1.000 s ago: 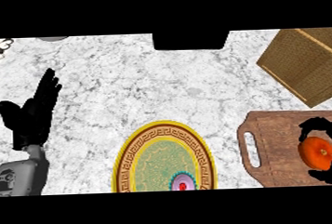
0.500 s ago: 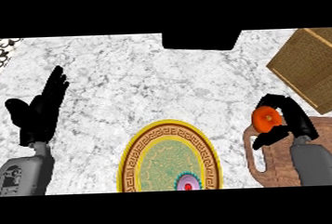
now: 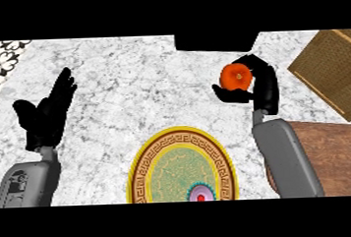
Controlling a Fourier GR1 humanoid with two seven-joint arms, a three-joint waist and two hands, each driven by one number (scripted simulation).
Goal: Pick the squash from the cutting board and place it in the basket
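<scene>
An orange squash [image 3: 236, 77] is held above the marble counter, with my right hand [image 3: 256, 85] shut on it, fingers curled over its far side and thumb under it. The hand is left of the woven basket [image 3: 335, 71], which sits at the far right edge, and beyond the wooden cutting board [image 3: 330, 154] at the lower right. My right forearm covers the board's left edge. My left hand [image 3: 46, 115] rests open at the left, fingers straight and pointing up.
A round plate [image 3: 182, 172] with a yellow patterned rim lies at the bottom centre, between the forearms. A dark block [image 3: 215, 41] sits at the counter's far edge, just beyond the squash. A patterned tile strip [image 3: 2, 55] shows at the top left.
My right hand closed on the squash on the cutting board, lifted it off and carried it up and to the left over the counter. The left hand stays at rest.
</scene>
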